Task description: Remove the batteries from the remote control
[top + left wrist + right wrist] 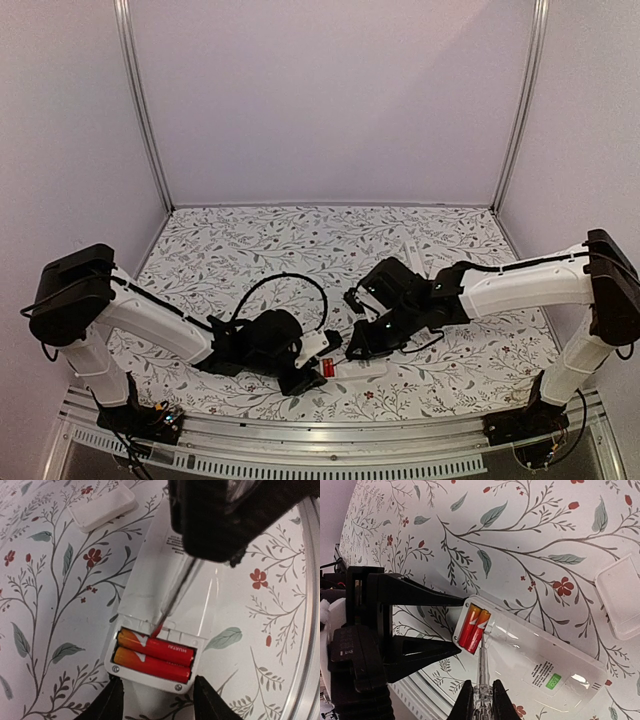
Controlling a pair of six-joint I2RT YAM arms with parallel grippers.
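Observation:
The white remote control (pixel 165 575) lies face down with its battery bay open, also seen from above (pixel 352 367). Two orange-red batteries (pixel 154 655) sit side by side in the bay and also show in the right wrist view (pixel 474 626). My left gripper (pixel 157 681) grips the bay end of the remote, one finger (pixel 112 700) on each side. My right gripper (pixel 480 700) is shut on a clear-handled screwdriver (pixel 483 672). Its tip rests at the edge of the nearer battery. From above, the two grippers meet near the front edge, left (pixel 312 362) and right (pixel 360 345).
The loose white battery cover (pixel 102 507) lies on the floral table beyond the remote; it also shows in the right wrist view (pixel 620 597). The table's metal front rail (pixel 306 630) runs close beside the remote. White walls enclose the far and side edges.

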